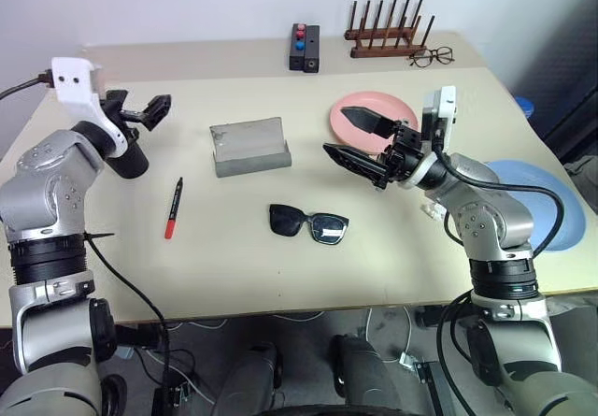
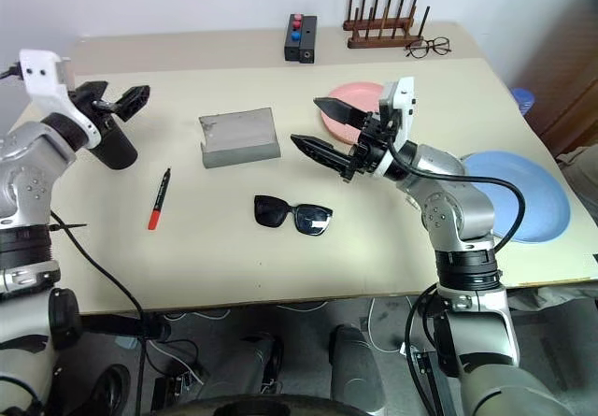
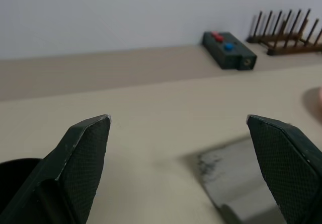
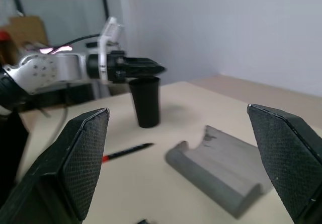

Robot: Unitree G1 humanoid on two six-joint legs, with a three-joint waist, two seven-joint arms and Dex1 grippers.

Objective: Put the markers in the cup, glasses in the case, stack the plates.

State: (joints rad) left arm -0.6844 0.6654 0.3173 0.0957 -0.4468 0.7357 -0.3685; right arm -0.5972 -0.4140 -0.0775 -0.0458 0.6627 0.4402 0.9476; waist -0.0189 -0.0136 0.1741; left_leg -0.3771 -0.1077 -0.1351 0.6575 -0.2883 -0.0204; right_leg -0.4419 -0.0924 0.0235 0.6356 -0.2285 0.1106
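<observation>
The black cup (image 1: 132, 162) stands upright near the table's left edge. Just above its rim hangs my left gripper (image 1: 140, 106), open with nothing between its fingers (image 3: 88, 153). A red marker (image 1: 174, 208) lies flat on the table to the right of the cup. The grey case (image 1: 249, 147) sits open mid-table, and the black sunglasses (image 1: 308, 222) lie in front of it. My right gripper (image 1: 360, 140) hovers open and empty, pointing left, in front of the pink plate (image 1: 388, 107). The blue plate (image 1: 556, 201) lies at the right edge, partly behind my right arm.
At the back of the table stand a small black box with red and blue buttons (image 1: 305, 47) and a wooden peg rack (image 1: 385, 35). Thin clear-lens spectacles (image 1: 432, 56) lie beside the rack. The table's front edge runs some way below the sunglasses.
</observation>
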